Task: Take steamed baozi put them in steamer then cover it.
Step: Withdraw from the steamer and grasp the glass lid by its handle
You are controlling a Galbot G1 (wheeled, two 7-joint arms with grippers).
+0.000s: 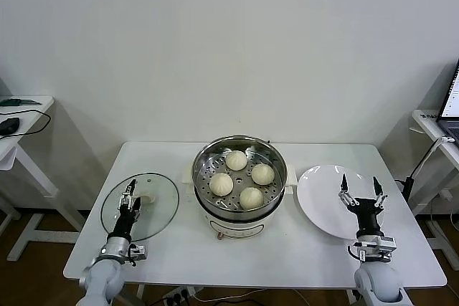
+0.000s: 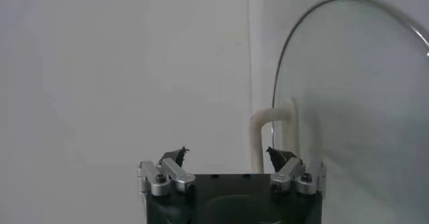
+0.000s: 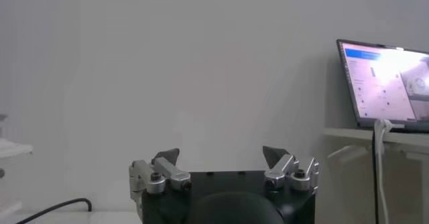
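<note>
You see the steamer (image 1: 240, 180) in the middle of the white bench (image 1: 301, 249), and all four steamed baozi (image 1: 242, 179) already lie inside it on the perforated floor, close together but each one apart from the wall. The pot is not covered: the glass cover (image 1: 140, 206) lies flat on the bench to the left of the steamer, just beside it, with its white handle (image 2: 271, 135) pointing up. Your left hand (image 1: 130, 202) stands over this cover, near the handle, with its fingers spread wide and holding nothing; in the left wrist view the handle shows just past one fingertip (image 2: 279, 157). Your right hand (image 1: 361, 193) is on the other side, above the near edge of the white plate (image 1: 323, 191), which lies to the right of the steamer. This hand is also wide and holds nothing. A laptop (image 3: 385, 84) stands on a side desk far to the right.
</note>
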